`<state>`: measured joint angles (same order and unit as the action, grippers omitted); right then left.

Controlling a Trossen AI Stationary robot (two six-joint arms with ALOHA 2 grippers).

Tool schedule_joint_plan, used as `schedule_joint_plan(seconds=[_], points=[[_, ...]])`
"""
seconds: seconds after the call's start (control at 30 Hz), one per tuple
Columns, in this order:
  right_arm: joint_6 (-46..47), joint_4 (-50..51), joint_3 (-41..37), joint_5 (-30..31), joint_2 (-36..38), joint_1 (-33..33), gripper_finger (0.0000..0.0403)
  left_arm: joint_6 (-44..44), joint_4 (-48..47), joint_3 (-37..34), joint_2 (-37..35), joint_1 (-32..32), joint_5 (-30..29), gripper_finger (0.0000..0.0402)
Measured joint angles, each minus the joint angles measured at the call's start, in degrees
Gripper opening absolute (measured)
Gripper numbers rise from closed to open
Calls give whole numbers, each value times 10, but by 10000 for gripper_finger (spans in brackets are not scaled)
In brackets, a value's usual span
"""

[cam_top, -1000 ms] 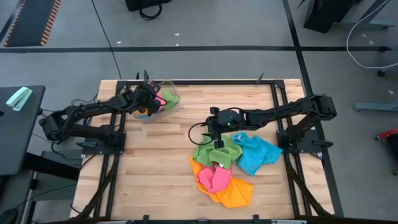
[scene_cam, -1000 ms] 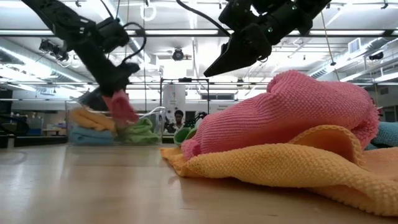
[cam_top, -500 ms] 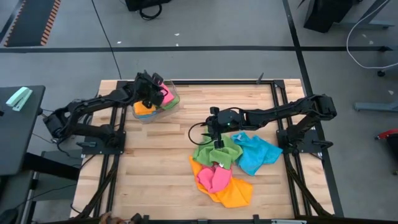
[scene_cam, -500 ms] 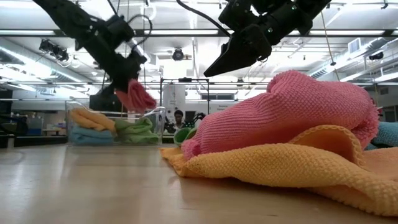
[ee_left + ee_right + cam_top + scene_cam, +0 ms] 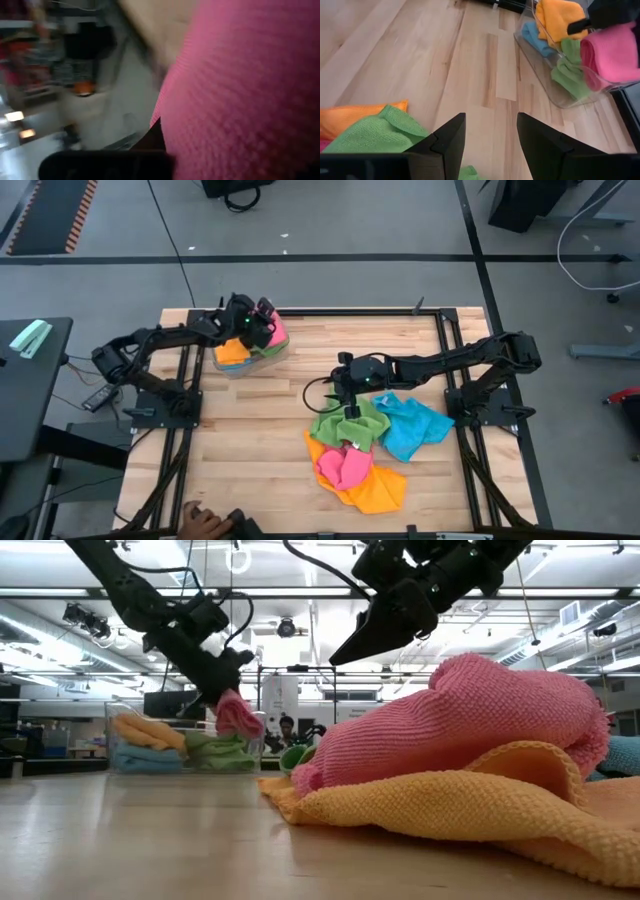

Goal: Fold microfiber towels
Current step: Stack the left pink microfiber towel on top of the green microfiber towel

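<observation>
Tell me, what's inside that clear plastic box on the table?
The clear bin holds folded orange, blue and green towels. The left gripper holds a pink towel above them, hiding anything underneath.

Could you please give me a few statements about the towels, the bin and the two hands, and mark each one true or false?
1. The left hand is shut on a pink towel above the clear bin. True.
2. The right hand is gripping the green towel. False: its fingers stand open with only bare table between them, and it holds nothing.
3. The bin holds orange, blue and green towels. True.
4. The blue towel on the table lies at the left end of the heap. False: it lies at the right end, beside the green towel.
5. In the heap, another pink towel lies on top of an orange towel. True.
</observation>
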<state>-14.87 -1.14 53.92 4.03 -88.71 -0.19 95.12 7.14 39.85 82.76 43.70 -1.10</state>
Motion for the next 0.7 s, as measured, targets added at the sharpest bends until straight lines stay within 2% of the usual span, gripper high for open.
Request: schedule_joint_plan(seconds=[0.17,0.4,0.53,0.7], points=[[-3,-2,0,0,0,0,186,-2,-95,-1,1,20,19,30],[2,-4,0,-1,0,0,186,-65,-99,-1,4,32,69,58],[7,-4,0,-2,0,0,186,-87,-104,-1,14,38,62,71],[10,-3,0,-2,0,0,186,-109,-104,-1,1,34,59,109]])
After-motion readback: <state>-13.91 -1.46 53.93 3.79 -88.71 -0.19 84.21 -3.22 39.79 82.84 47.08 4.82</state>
